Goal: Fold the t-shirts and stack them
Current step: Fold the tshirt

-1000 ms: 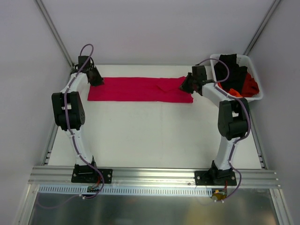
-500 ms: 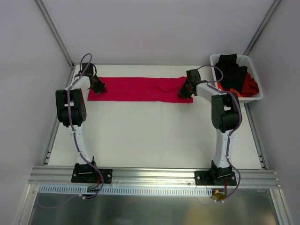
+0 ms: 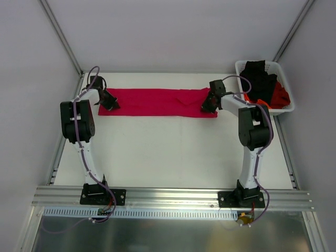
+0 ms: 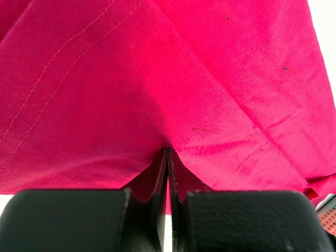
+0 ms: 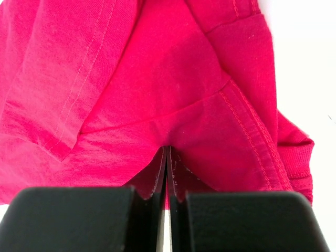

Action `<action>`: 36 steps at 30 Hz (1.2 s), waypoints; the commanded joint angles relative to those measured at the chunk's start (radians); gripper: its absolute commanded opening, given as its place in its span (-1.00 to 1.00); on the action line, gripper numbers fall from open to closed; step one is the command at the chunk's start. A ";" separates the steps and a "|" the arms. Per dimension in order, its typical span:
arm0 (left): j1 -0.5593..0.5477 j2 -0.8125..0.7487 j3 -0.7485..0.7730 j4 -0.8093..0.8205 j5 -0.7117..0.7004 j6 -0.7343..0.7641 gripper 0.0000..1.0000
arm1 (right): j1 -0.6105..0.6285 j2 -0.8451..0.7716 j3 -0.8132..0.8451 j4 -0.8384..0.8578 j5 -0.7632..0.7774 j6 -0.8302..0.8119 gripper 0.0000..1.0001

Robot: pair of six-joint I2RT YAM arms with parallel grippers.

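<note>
A crimson-pink t-shirt (image 3: pixel 157 102) lies folded into a long strip across the far part of the table. My left gripper (image 3: pixel 108 100) is shut on the strip's left end; the cloth (image 4: pixel 173 94) fills the left wrist view and is pinched between the jaws. My right gripper (image 3: pixel 209 103) is shut on the right end, where the cloth (image 5: pixel 173 89) with a stitched sleeve hem is pinched. A black t-shirt (image 3: pixel 260 79) and an orange-red one (image 3: pixel 281 97) lie heaped in the basket.
A white plastic basket (image 3: pixel 286 79) stands at the far right corner of the table, just right of the right arm. Grey walls enclose the table on three sides. A metal rail runs along the near edge by the arm bases.
Both grippers, holding the shirt's ends, have shifted slightly toward the near side. The strip has moved a little nearer with them.
</note>
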 commanded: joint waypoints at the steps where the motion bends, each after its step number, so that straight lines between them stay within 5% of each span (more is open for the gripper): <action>1: -0.001 -0.021 -0.074 -0.129 -0.081 0.045 -1.00 | -0.006 -0.049 -0.088 -0.103 0.043 -0.028 -0.99; 7: -0.002 -0.064 -0.111 -0.183 -0.102 0.128 -1.00 | 0.002 -0.118 -0.151 -0.139 0.040 -0.022 -0.99; 26: -0.034 -0.553 -0.689 -0.201 -0.150 0.174 -1.00 | 0.090 -0.583 -0.686 -0.195 0.086 0.057 -0.99; 33: -0.048 -0.616 -0.616 -0.217 -0.138 0.276 -1.00 | 0.132 -0.644 -0.624 -0.248 0.101 0.025 -0.96; 36: -0.051 -0.681 -0.539 -0.252 -0.108 0.323 -0.92 | 0.161 -0.707 -0.538 -0.271 0.109 0.030 -0.61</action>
